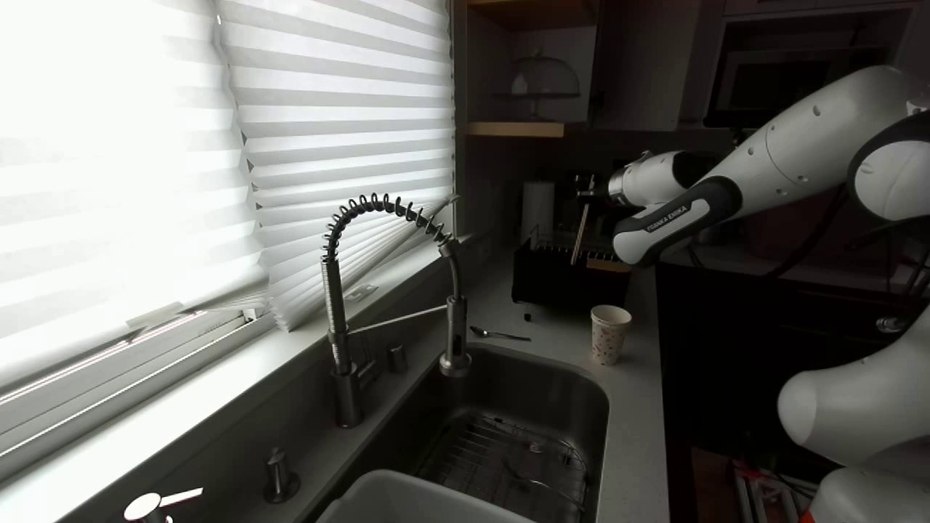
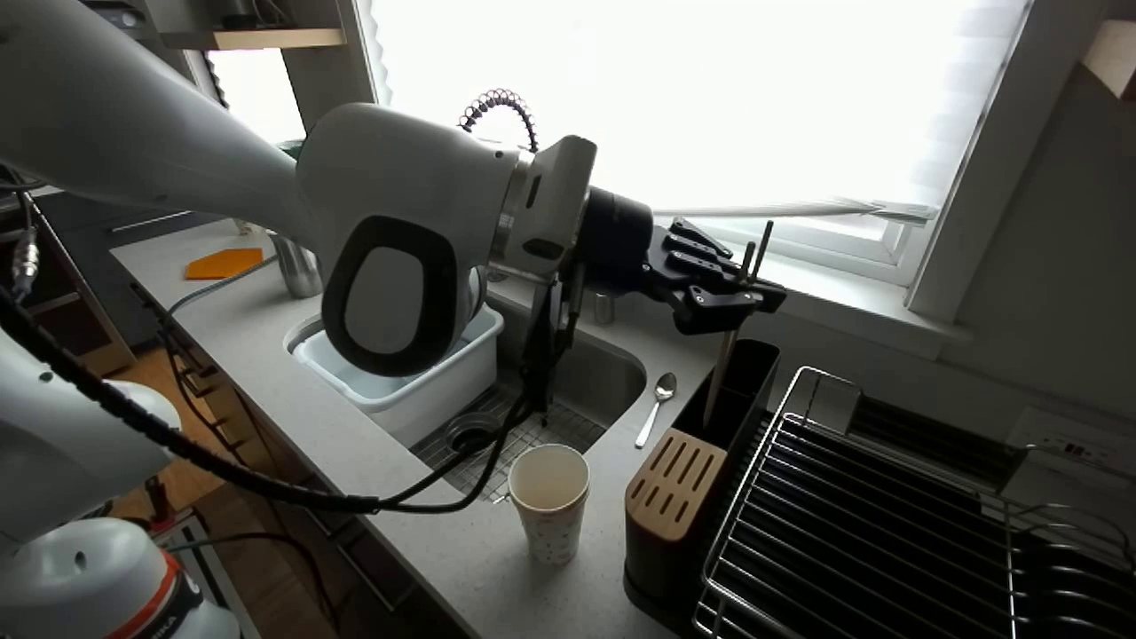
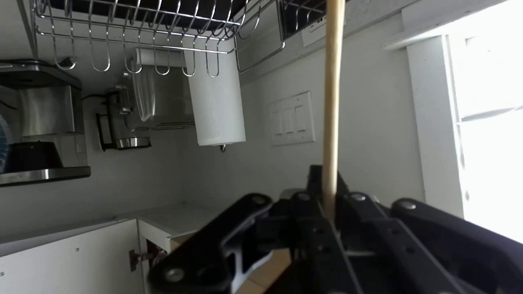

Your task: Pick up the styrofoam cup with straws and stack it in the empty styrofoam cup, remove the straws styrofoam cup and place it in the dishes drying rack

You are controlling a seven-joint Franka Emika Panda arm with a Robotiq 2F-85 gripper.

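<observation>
Well, end effector [image 2: 744,297] gripping straws [image 2: 721,374], perhaps partly inside rack caddy [image 2: 658,561]

The counter [image 1: 633,443] is carrying an upright patterned cup [image 2: 552,524], a spoon [image 2: 657,408] lying between sink [image 2: 599,377] and utensil holder [image 2: 679,479], and a drying rack [image 2: 852,515]; well apart, a flat orange piece [image 2: 224,264] is lying past the sink.

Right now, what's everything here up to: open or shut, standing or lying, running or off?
Gripper: shut on straws
Straws: held, tilted; whether the lower ends are inside the utensil holder, I can't tell
Patterned paper cup: upright on the countertop, mouth up
Spoon: lying on the countertop
Faucet: no water seen running
Wash tub: standing in the sink
Pleated window blind: lowered, bottom edge slanted
Cabinet door: looks open, hinge showing
</observation>
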